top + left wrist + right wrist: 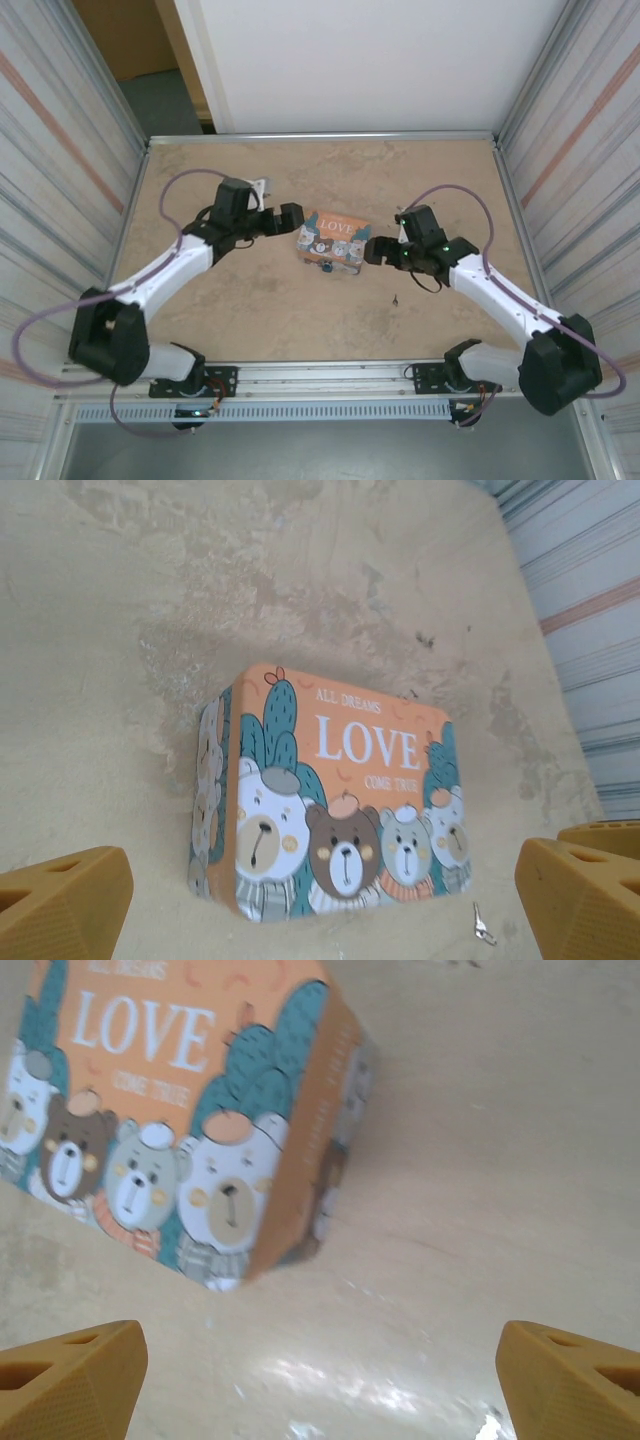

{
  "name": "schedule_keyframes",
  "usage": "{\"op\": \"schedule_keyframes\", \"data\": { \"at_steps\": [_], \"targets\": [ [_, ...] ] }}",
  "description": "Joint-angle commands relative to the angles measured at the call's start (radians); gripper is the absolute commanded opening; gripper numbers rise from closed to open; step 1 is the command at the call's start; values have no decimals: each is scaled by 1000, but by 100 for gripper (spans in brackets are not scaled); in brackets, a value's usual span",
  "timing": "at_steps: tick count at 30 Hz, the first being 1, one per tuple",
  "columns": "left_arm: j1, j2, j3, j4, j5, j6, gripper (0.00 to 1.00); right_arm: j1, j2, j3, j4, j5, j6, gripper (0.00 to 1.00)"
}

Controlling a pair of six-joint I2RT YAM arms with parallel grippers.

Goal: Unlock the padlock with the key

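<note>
Lying near the tin box point(332, 238), the key point(395, 297) sat closer to the right gripper point(372, 250) than the left gripper point(292, 220), both splayed empty.

The small silvery key point(483, 925) lies flat on the table point(120, 680), near the bear-printed tin point(330, 810) but apart from it. The padlock point(325, 268) is a bluish speck at the tin's front edge, too small to detail.
</note>
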Motion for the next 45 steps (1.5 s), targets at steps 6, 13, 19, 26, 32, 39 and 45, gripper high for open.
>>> {"op": "schedule_keyframes", "data": {
  "at_steps": [6, 13, 19, 26, 32, 39, 45],
  "targets": [
    [-36, -333, -243, -4, -125, -84, 99, -22, -28, 24, -396, 33, -42, 85],
    [-45, -574, -434, -31, -189, -206, 99, -15, 67, 25, -421, -11, -29, 75],
    [-45, -736, -541, -81, -242, -280, 99, -1, 163, 23, -391, -5, -24, 64],
    [-45, -808, -571, -138, -264, -294, 99, 2, 225, 17, -337, -6, -22, 51],
    [-45, -797, -579, -121, -270, -301, 99, 5, 272, 25, -309, -11, -22, 42],
    [-45, -772, -579, -115, -266, -303, 99, 18, 320, 28, -293, -15, -24, 37],
    [-45, -767, -580, -116, -269, -307, 99, 23, 346, 31, -275, -13, -23, 35]
  ]
}}
